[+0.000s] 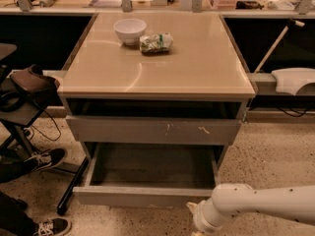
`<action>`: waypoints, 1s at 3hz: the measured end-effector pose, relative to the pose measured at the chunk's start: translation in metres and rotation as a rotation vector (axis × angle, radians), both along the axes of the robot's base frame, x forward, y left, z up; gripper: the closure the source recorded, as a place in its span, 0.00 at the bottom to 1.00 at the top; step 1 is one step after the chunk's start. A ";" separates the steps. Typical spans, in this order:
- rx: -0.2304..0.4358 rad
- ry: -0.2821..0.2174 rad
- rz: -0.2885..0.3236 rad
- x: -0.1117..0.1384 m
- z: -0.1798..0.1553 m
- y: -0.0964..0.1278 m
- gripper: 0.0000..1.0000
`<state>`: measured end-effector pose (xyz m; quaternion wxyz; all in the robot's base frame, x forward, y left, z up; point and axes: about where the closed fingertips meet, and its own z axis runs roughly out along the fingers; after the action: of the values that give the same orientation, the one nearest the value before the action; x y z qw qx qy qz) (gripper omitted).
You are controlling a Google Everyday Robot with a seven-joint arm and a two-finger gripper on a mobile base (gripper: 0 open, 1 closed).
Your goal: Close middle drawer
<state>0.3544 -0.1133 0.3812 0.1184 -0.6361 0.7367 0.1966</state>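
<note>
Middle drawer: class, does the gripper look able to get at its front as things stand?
Probably yes: the gripper sits at the picture's bottom edge, just before the pulled-out front of the middle drawer, near its right end, with nothing visible between them.

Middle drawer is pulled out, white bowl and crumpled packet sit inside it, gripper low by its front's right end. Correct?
No: the camera view shows the white bowl and crumpled packet on the cabinet top, not inside the middle drawer. The drawer is pulled out, gripper low by its front's right end.
</note>
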 end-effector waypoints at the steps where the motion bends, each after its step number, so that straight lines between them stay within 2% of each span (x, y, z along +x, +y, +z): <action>1: -0.010 -0.020 0.018 0.039 0.009 0.019 0.00; 2: -0.001 -0.022 0.006 0.041 0.008 0.016 0.00; 3: 0.022 -0.042 -0.019 0.070 0.013 0.008 0.00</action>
<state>0.4244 -0.1056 0.3941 0.1428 -0.6317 0.7378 0.1902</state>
